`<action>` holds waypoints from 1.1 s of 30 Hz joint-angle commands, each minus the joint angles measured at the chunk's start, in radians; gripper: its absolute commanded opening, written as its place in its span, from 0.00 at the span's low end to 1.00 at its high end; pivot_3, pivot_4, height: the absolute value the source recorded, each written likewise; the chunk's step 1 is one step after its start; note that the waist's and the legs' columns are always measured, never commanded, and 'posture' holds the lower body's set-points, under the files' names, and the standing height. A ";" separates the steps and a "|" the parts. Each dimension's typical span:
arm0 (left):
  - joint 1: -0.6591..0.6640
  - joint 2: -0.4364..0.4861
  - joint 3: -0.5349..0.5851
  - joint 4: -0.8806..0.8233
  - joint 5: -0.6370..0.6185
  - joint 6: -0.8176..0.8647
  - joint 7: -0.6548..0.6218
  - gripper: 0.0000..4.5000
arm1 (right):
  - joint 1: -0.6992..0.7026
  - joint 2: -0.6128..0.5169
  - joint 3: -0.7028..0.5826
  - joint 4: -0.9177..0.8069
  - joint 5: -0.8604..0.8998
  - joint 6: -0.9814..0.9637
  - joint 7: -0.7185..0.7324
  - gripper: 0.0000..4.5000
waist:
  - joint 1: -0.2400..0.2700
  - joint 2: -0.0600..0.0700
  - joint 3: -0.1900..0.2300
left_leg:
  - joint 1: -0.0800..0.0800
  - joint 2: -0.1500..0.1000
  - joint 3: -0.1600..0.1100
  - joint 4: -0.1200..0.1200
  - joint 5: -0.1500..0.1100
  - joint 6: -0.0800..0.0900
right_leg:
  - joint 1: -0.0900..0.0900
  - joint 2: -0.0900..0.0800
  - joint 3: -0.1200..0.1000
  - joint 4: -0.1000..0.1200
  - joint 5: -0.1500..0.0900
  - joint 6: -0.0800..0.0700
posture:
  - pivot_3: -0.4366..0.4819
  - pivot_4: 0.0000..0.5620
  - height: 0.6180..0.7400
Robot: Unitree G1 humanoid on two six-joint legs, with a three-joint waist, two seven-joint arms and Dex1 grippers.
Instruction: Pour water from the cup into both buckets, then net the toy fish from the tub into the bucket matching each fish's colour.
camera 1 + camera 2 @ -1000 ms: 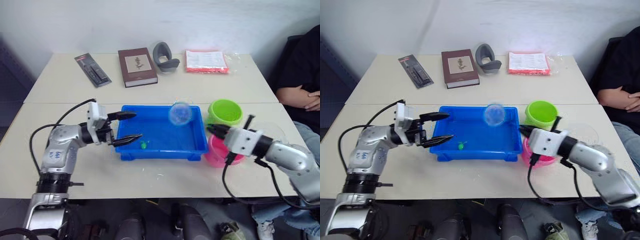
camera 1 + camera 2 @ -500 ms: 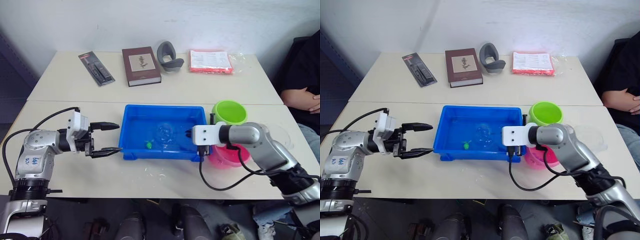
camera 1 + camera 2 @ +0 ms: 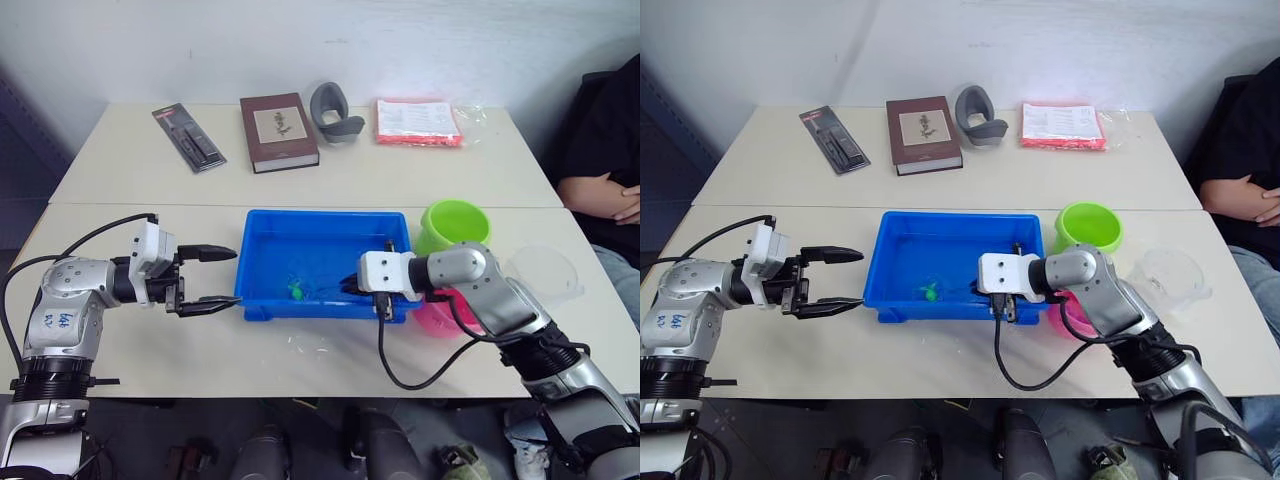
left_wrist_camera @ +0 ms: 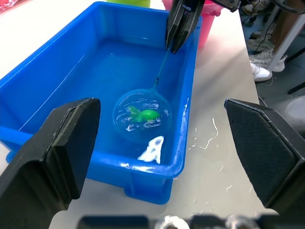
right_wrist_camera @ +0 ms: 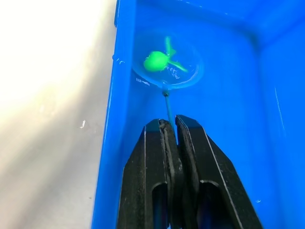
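Behind the tub (image 3: 262, 232), a book (image 3: 276, 131) lies well apart.

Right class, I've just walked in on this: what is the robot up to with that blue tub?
The right gripper is shut on the thin handle of the net, with the hoop lowered into the water of the blue tub around a green toy fish. The left gripper is open beside the tub's near left corner, holding nothing. The green bucket and pink bucket stand at the tub's right end, with the clear cup beyond them.
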 commanded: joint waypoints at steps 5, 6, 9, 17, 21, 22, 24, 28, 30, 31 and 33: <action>0.003 -0.006 0.021 -0.047 -0.026 0.017 0.020 1.00 | 0.138 -0.049 -0.183 -0.235 0.137 0.122 -0.039 0.00 | 0.004 0.000 0.000 | 0.000 0.000 -0.001 0.000 0.000 0.000 | 0.000 -0.001 0.000 0.000 0.000 0.000 | 0.48 0.27 1.00; 0.000 -0.012 0.021 -0.052 -0.031 0.023 0.025 1.00 | 0.161 -0.050 -0.209 -0.262 0.160 0.144 -0.053 0.00 | 0.003 0.000 0.000 | 0.000 0.000 -0.001 0.000 0.000 0.000 | 0.000 -0.001 0.000 -0.001 0.000 0.000 | 0.48 0.27 1.00; -0.015 -0.038 0.017 -0.070 -0.045 0.042 0.045 1.00 | 0.225 -0.059 -0.287 -0.339 0.218 0.198 -0.089 0.00 | 0.004 0.000 0.000 | 0.000 0.000 -0.001 0.000 0.000 0.000 | 0.000 0.000 0.000 0.000 0.000 0.000 | 0.48 0.27 1.00; -0.032 -0.121 0.006 -0.149 -0.077 0.131 0.137 1.00 | 0.424 -0.086 -0.480 -0.513 0.297 0.247 -0.177 0.00 | 0.005 0.000 0.000 | 0.000 0.000 -0.001 0.000 0.000 0.000 | 0.001 0.000 0.001 -0.001 0.000 0.000 | 0.48 0.27 1.00; -0.057 -0.168 -0.006 -0.166 -0.083 0.168 0.182 1.00 | 0.510 -0.102 -0.618 -0.565 0.321 0.258 -0.230 0.00 | 0.006 0.000 0.000 | 0.000 -0.001 -0.001 0.000 0.000 0.000 | 0.001 0.001 0.001 -0.001 0.000 0.000 | 0.48 0.27 1.00; -0.063 -0.177 -0.006 -0.167 -0.082 0.171 0.190 1.00 | 0.521 -0.105 -0.639 -0.568 0.325 0.261 -0.240 0.00 | 0.006 0.000 0.000 | 0.000 -0.001 -0.001 0.000 0.000 0.000 | 0.001 0.001 0.001 -0.001 0.000 0.001 | 0.48 0.27 1.00; -0.080 -0.192 -0.016 -0.156 -0.065 0.182 0.214 1.00 | 0.554 -0.119 -0.710 -0.561 0.315 0.250 -0.258 0.00 | 0.007 0.000 0.000 | 0.001 -0.001 -0.001 0.000 0.000 0.000 | 0.002 0.002 0.002 -0.002 0.000 0.001 | 0.48 0.27 1.00; -0.117 -0.225 -0.044 -0.129 -0.045 0.187 0.250 1.00 | 0.618 -0.155 -0.816 -0.498 0.263 0.172 -0.272 0.00 | 0.009 0.000 0.000 | 0.001 -0.001 -0.001 0.000 0.000 0.000 | 0.002 0.002 0.003 -0.004 0.000 0.001 | 0.48 0.27 1.00; -0.133 -0.246 -0.062 -0.126 -0.038 0.188 0.259 1.00 | 0.640 -0.159 -0.862 -0.445 0.237 0.118 -0.291 0.00 | 0.009 0.000 0.000 | 0.001 -0.002 -0.001 0.000 0.000 0.000 | 0.002 0.003 0.003 -0.004 0.001 0.001 | 0.48 0.27 1.00; -0.135 -0.254 -0.069 -0.128 -0.036 0.190 0.261 1.00 | 0.644 -0.157 -0.877 -0.418 0.227 0.094 -0.303 0.00 | 0.009 0.000 0.000 | 0.001 -0.003 0.000 0.000 0.000 0.001 | 0.002 0.003 0.003 -0.004 0.001 0.001 | 0.48 0.27 1.00; -0.136 -0.266 -0.083 -0.134 -0.038 0.194 0.259 1.00 | 0.659 -0.170 -0.886 -0.358 0.182 0.018 -0.313 0.00 | 0.009 0.000 0.000 | 0.001 -0.003 0.000 0.000 0.000 0.001 | 0.002 0.003 0.003 -0.004 0.001 0.001 | 0.48 0.27 1.00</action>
